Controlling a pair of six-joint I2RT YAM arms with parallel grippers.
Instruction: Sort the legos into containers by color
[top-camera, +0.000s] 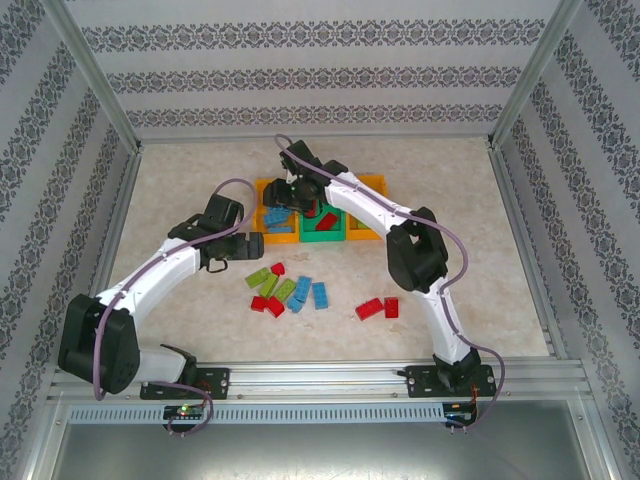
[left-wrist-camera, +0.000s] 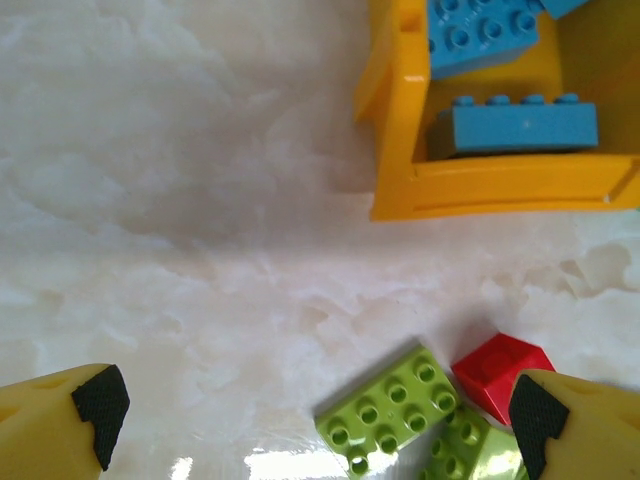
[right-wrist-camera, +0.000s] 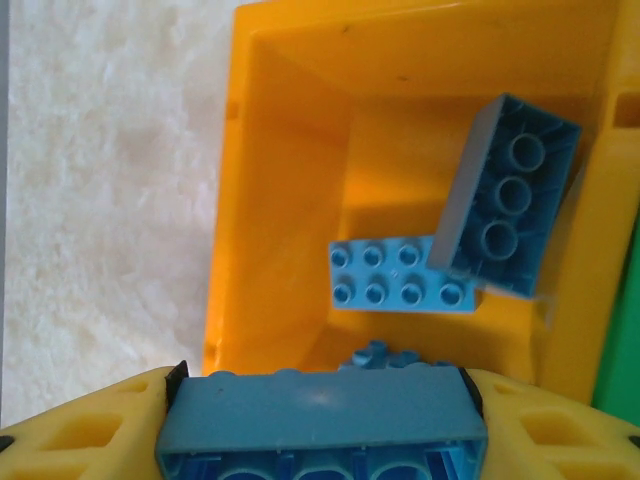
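Right end effector (right-wrist-camera: 320, 400): about half closed on a light blue brick (right-wrist-camera: 320, 425), clamped by its two short ends, above the left orange bin (right-wrist-camera: 270, 200).
Left end effector (left-wrist-camera: 315, 418): wide open and empty, low over the desk (left-wrist-camera: 180, 200), with nothing between its fingers.
Bin content: three blue bricks inside, one leaning at 2 o'clock.
Loose legos (top-camera: 285, 290): at 6 o'clock from the bins; a red pair (top-camera: 378, 308) at 4 o'clock.
Handling: we judged the bricks light, stiff and smooth, so they could slip; we would take hold on two flat opposite walls, never on the studs.
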